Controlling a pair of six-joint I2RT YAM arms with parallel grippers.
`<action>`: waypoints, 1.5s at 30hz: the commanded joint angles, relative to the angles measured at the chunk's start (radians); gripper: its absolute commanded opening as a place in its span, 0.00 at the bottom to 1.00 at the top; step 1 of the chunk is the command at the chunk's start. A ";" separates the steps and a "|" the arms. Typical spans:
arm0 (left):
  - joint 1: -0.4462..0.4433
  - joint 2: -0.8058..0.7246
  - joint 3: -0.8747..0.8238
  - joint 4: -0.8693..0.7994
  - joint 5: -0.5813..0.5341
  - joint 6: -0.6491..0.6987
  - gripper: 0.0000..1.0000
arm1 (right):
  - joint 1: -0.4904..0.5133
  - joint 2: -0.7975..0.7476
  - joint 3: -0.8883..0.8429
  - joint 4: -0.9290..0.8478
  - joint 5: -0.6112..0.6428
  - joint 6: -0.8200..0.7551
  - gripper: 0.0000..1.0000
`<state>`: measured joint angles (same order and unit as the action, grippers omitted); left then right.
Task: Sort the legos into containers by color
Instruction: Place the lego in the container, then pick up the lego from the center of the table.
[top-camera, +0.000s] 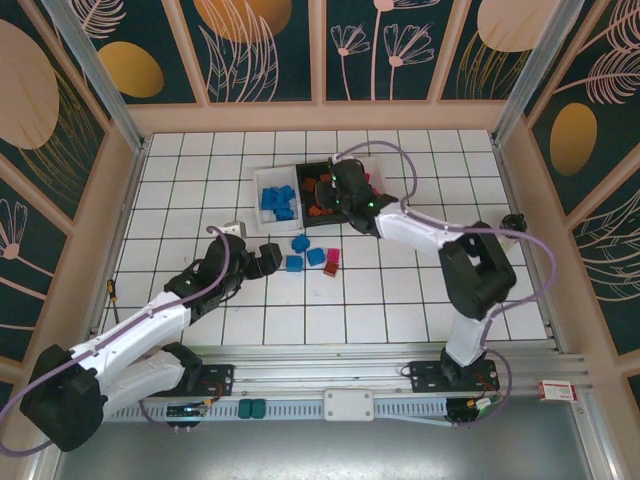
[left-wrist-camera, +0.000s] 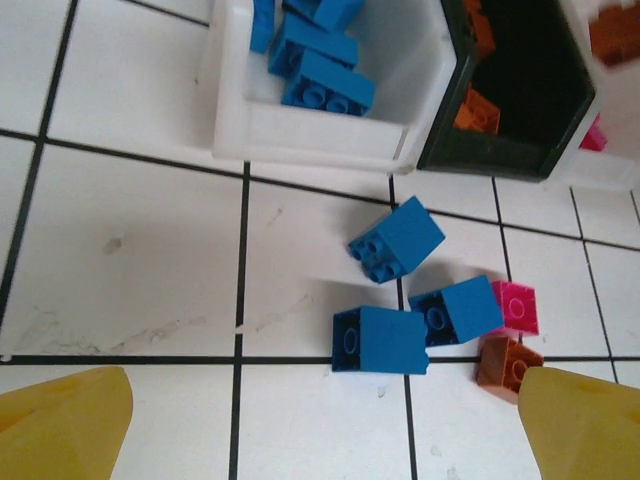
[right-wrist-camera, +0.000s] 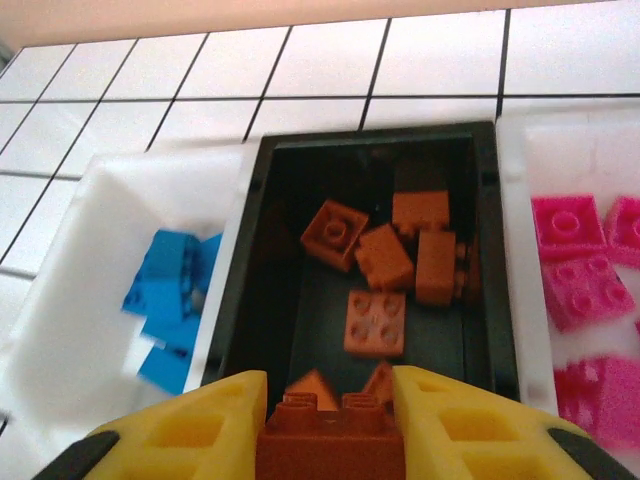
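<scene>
Sorting well advanced, not finished. Left gripper (left-wrist-camera: 320, 430): jaws spread wide, empty, poised over the loose bricks. Left white bin (left-wrist-camera: 320, 135): blue bricks, several, count unclear. Tiled floor (left-wrist-camera: 130, 250) before the bins, unsorted: three loose blue bricks (left-wrist-camera: 398, 240), one pink brick (left-wrist-camera: 517, 305), one brown brick (left-wrist-camera: 505, 362). Black bin (right-wrist-camera: 372, 135): about seven orange-brown bricks. Right gripper (right-wrist-camera: 328, 420): opening to release the brick (right-wrist-camera: 328, 445), orange-brown, above that bin's near end. Right white bin (right-wrist-camera: 570, 150): at least four pink bricks. Outstanding: six bricks.

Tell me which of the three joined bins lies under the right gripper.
The black plastic middle bin: the right gripper is releasing an orange-brown brick over its near end. The white bins beside it hold blue bricks and pink bricks.
</scene>
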<state>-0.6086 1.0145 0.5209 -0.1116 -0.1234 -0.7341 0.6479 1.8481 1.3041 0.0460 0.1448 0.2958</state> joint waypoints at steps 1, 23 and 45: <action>-0.012 0.035 -0.026 0.045 0.061 0.012 0.99 | -0.033 0.103 0.117 -0.048 -0.034 -0.005 0.49; -0.199 0.501 0.170 0.155 -0.147 0.117 0.84 | 0.021 -0.221 -0.242 0.084 -0.067 0.038 0.65; -0.181 0.407 0.173 0.126 -0.259 0.114 0.33 | 0.026 -0.425 -0.429 0.111 -0.039 0.074 0.65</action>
<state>-0.8036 1.5169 0.6914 0.0235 -0.3321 -0.6209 0.6643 1.4693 0.9081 0.1272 0.0853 0.3489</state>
